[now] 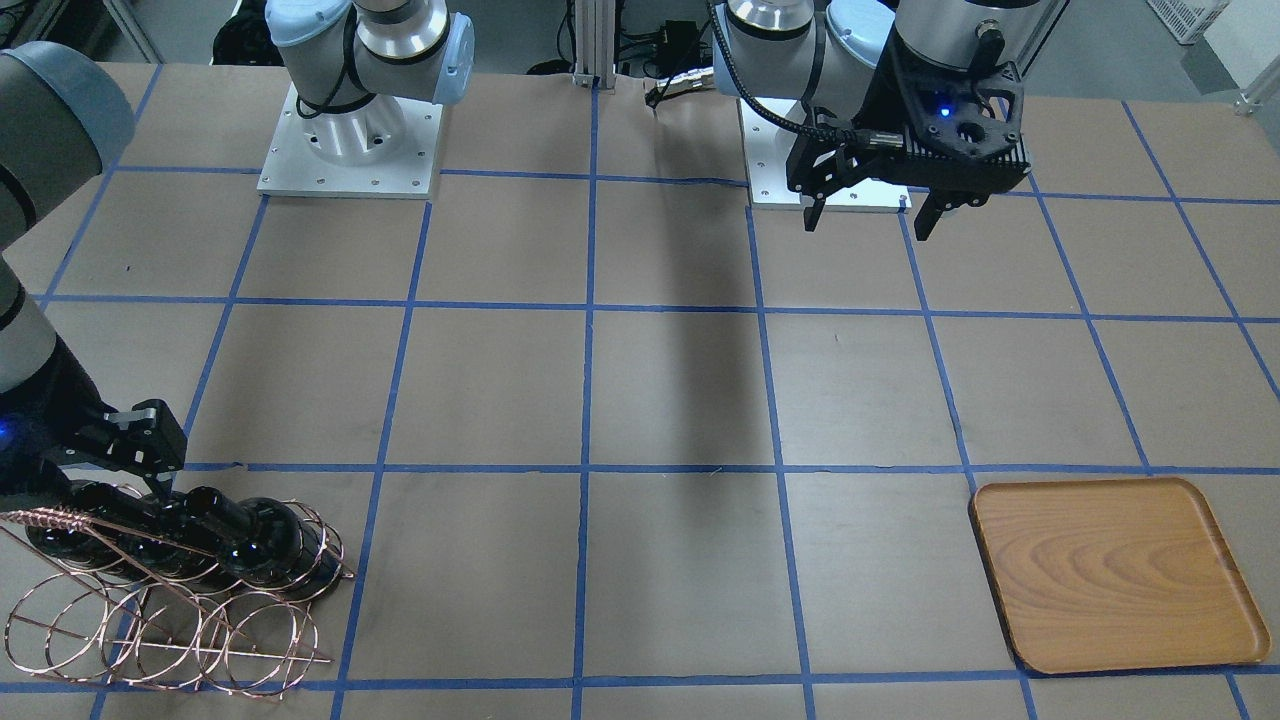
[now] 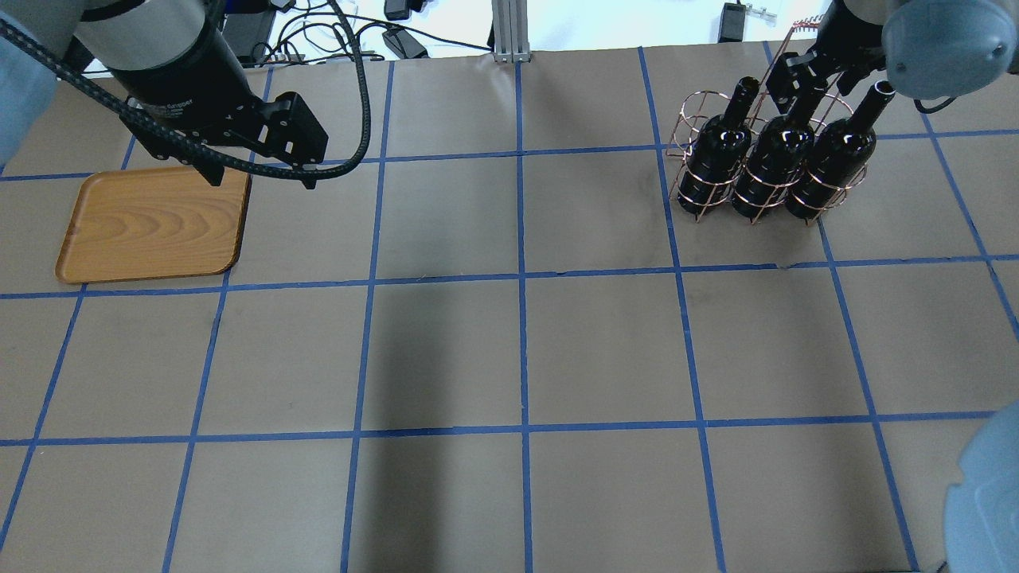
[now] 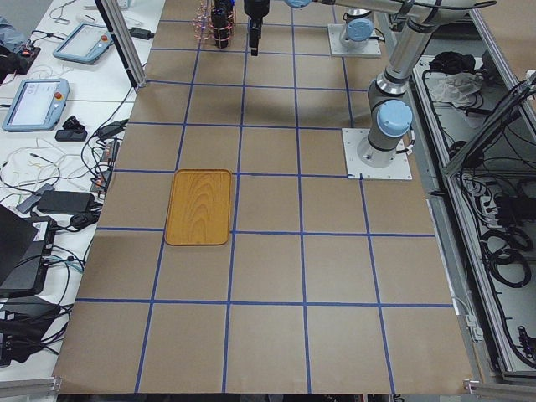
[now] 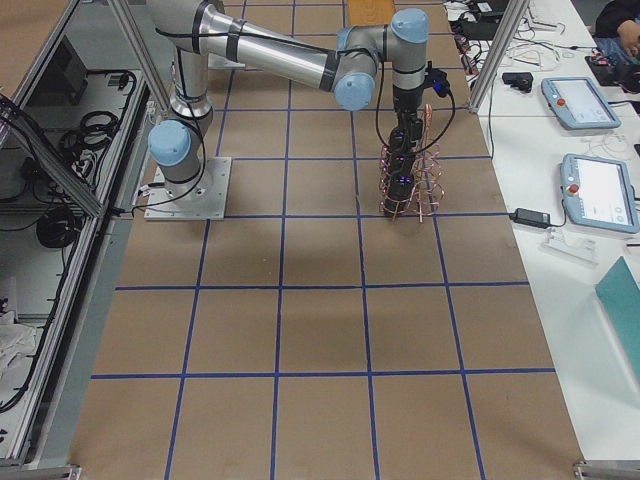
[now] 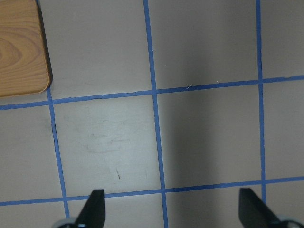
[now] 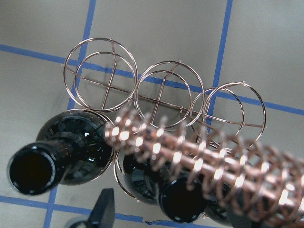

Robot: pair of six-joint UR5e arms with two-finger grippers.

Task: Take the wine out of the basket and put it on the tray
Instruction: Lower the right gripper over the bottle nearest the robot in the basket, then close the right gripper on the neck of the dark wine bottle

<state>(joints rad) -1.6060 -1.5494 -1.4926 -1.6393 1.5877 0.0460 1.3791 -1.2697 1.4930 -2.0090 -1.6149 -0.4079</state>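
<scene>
Three black wine bottles stand in the copper wire basket (image 2: 700,187) at the far right. The middle bottle (image 2: 776,155) has its neck between the fingers of my right gripper (image 2: 806,83). In the right wrist view that bottle's mouth (image 6: 183,206) sits between the spread fingers of the right gripper (image 6: 171,209), which is open, under the twisted handle (image 6: 204,156). The left bottle's mouth (image 6: 31,171) is beside it. The wooden tray (image 2: 151,227) lies at the far left and holds nothing. My left gripper (image 2: 259,175) hangs open high above the table, away from the tray.
The basket's front row of wire loops (image 6: 164,90) holds no bottles. Blue tape lines (image 2: 521,278) cross the brown table. The left arm's base plate (image 1: 830,170) and the right arm's base plate (image 1: 350,150) stand at the robot's side of the table.
</scene>
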